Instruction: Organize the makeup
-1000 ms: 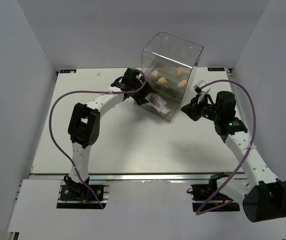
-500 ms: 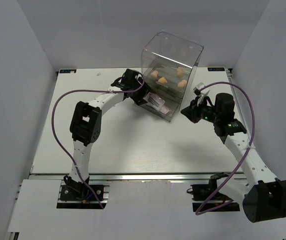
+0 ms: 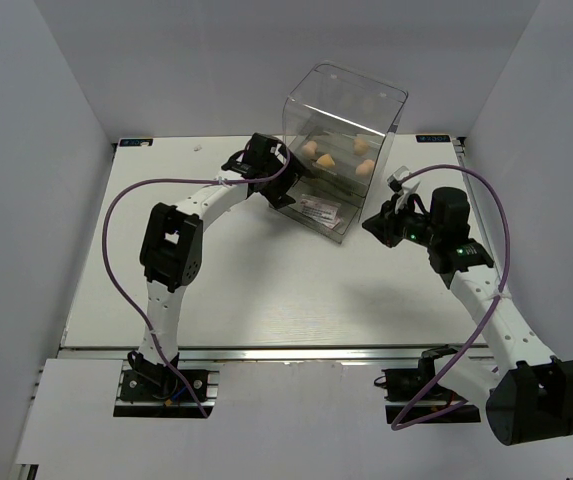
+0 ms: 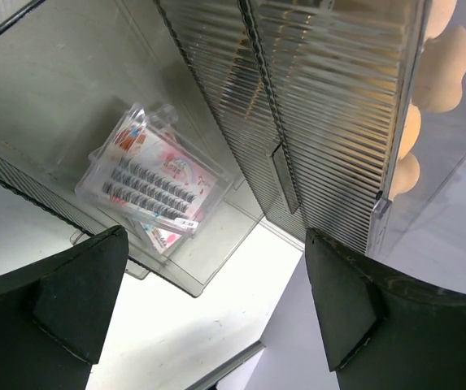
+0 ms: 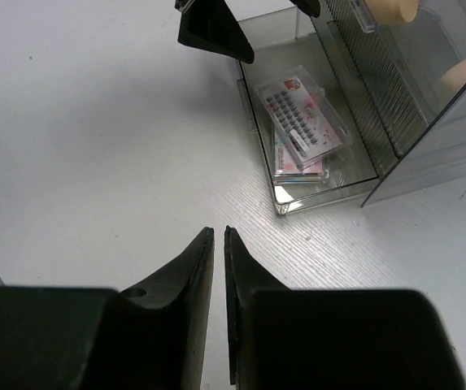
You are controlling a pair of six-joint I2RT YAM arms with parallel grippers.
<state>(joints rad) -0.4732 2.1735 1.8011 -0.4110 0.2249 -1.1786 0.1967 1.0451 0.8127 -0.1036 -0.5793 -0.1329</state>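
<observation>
No brand name is readable from here: the two false-lash packets point(image 4: 147, 185) carry pink and red printing and small lettering around their dark rows of lashes, but it is too fine to make out in either wrist view. They lie one on top of the other, slightly askew, flat on the floor of the bottom drawer point(image 4: 176, 280), which is pulled out of the clear drawer box point(image 3: 351, 95) onto the white worktop point(image 3: 266, 290). In the right wrist view the same packets point(image 5: 302, 122) sit toward the middle of that drawer point(image 5: 318, 177), with a pink edge of the lower one showing past the upper. Above the drawer the ribbed drawer fronts point(image 4: 330, 122) are pushed in. Four peach teardrop sponges point(image 3: 327, 160) show through the box's clear wall from overhead, and I cannot tell which compartment holds which. My left claw point(image 4: 214, 237) hangs just in front of the pulled-out drawer with its jaws spread wide and nothing between them, above the packets and not touching them. My right claw point(image 5: 219, 232) is over bare worktop to the right of the box, clear of the drawer, with its jaws narrowed to a thin slit and holding nothing.
</observation>
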